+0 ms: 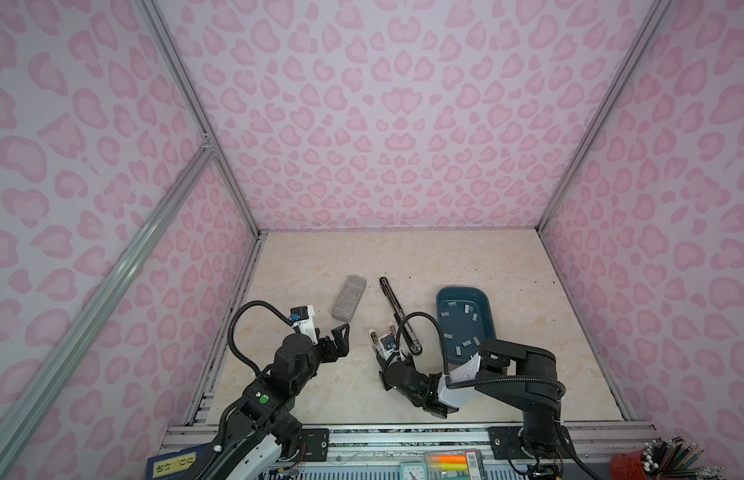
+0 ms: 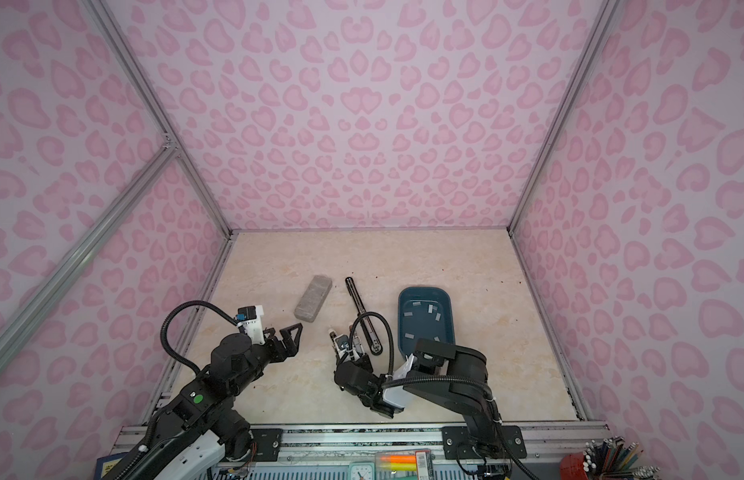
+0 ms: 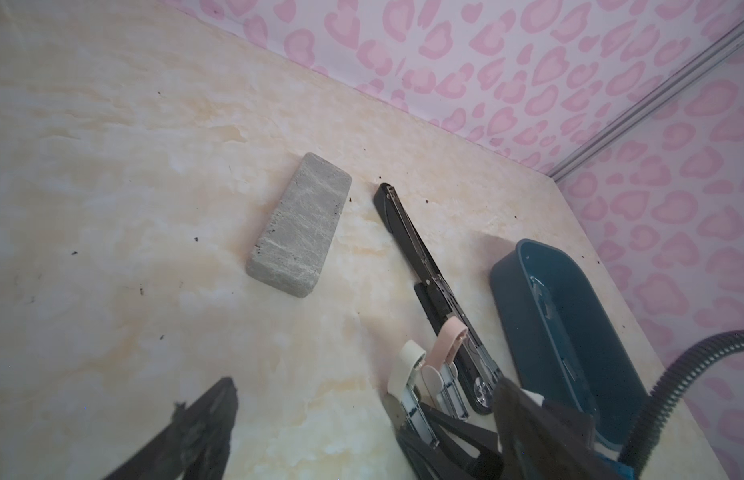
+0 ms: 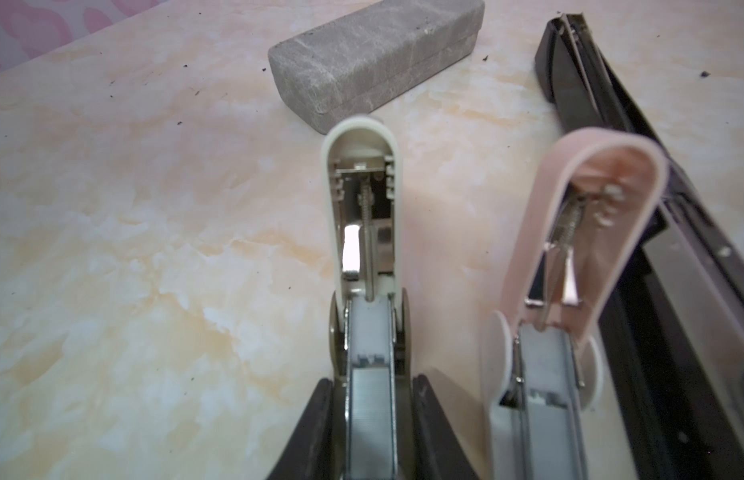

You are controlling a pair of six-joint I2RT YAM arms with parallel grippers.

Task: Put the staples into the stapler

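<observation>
Right wrist view | right gripper point(image 4: 374, 384) pinches cream stapler point(image 4: 362, 126) base, staples point(image 4: 370, 419) in its channel | left gripper point(image 1: 335, 337) wide, empty | spares right, in blue tray point(image 1: 461, 289) | grip square, don't tip magazine

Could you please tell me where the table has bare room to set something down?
Free: the far strip of table between the back wall and the grey block, black stapler and blue tray; also the near middle between the two arms. Crowded: around the right gripper, where the cream stapler and pink stapler lie beside the black stapler and tray.
</observation>
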